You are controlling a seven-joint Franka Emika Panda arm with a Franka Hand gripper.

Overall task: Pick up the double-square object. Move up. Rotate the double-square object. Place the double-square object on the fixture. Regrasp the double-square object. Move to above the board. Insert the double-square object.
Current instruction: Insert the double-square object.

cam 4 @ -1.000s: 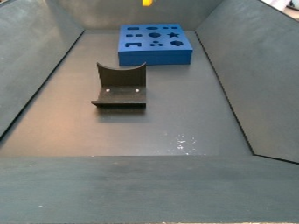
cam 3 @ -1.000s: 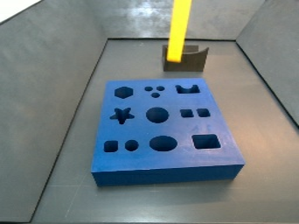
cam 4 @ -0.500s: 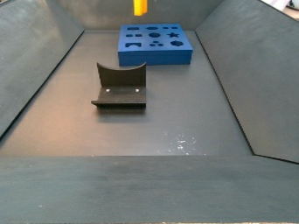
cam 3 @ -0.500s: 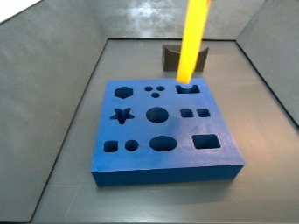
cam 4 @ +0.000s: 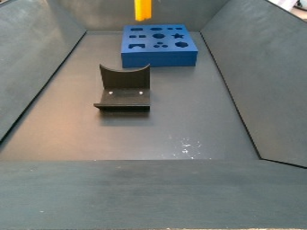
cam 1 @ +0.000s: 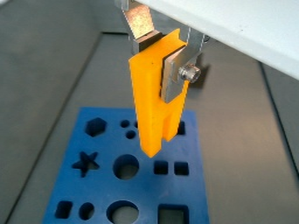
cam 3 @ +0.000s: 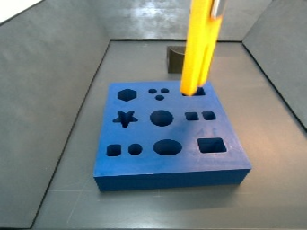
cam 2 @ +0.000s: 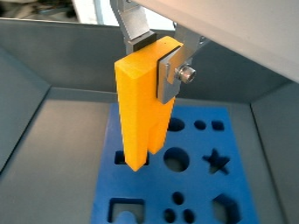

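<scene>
Gripper (cam 1: pixel 166 54) clamped on double-square object (cam 1: pixel 153 105)

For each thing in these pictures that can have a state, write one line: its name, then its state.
gripper: shut on the double-square object, above the board.
double-square object: held upright, hanging over the board, not yet inserted.
board: lying flat on the floor, all visible holes empty.
fixture: standing on the floor, nothing on it.

Even, fairly bright overhead light in all views. Soft glare patch w/ small specks on the floor (cam 4: pixel 186 144) in a side view. Shadows faint. Wrist views slightly soft; side views low-res, grainy. No obvious edge distortion.
</scene>
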